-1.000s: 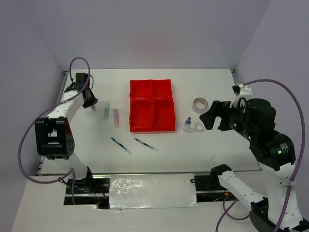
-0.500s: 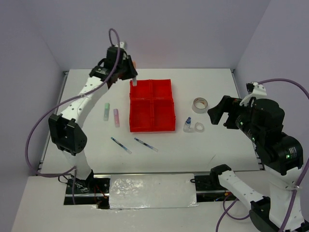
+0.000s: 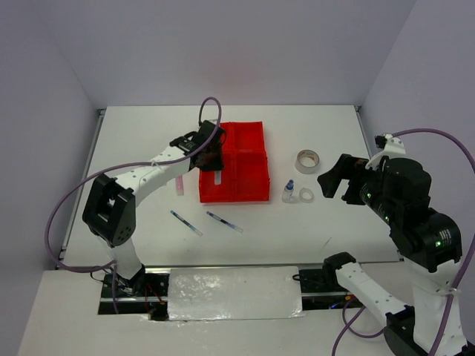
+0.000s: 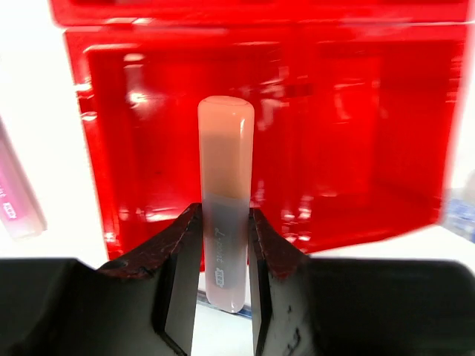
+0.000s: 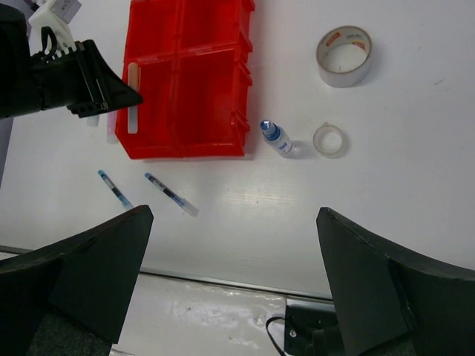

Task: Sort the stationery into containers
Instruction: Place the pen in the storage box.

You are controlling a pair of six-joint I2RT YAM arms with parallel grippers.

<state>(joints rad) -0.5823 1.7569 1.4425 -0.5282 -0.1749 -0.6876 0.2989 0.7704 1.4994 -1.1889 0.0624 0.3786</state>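
Right now, from above, your left pincer hangs over the near-left compartment of the red tray, closed on a pale orange stick. Your right pincer sits well to the right, near the tape roll.

On your left wrist camera, both fingers clamp the stick's lower end, its tip over the tray.

On your right wrist camera, the fingers stand wide apart and empty above the table. Two pens, a bottle and a ring lie outside the tray.
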